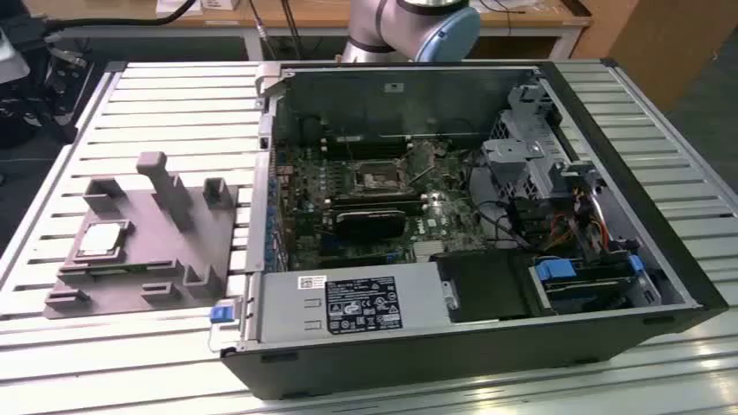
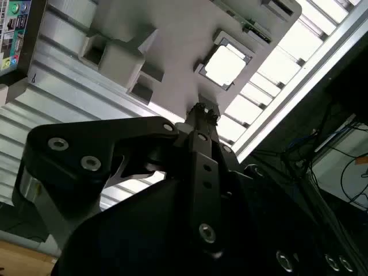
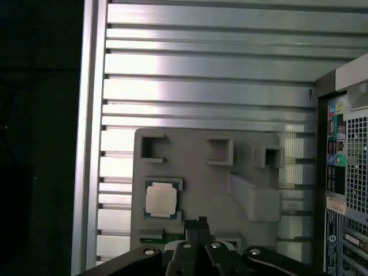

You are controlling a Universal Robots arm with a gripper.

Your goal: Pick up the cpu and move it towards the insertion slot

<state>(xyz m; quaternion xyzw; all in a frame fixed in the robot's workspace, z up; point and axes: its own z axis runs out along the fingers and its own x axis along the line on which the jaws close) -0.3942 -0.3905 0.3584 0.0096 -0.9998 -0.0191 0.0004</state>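
The cpu lies flat in a shallow square nest on the grey fixture plate, shiny lid up. It sits near the plate's corner that faces the table edge on the exterior view's left. I'd guess the nest is there to hold the chip square and at a known spot, so the arm can find it the same way each time. The blocks and posts rising from the rest of the plate look like seats for other parts.

The plate rests on the slatted aluminium table, just beside the open computer case. The case lies on its side with the motherboard facing up, which leaves the insertion slot open from above. That slot is the dark square socket in its metal frame, toward the back wall of the case and just behind the long black card.

In both wrist views the gripper hangs over the plate with its tip off to one side of the chip, clear of it and not touching. Its two fingers are pressed together with nothing between them. The chip is not yet picked up and sits well apart from the socket, with the case wall between them.
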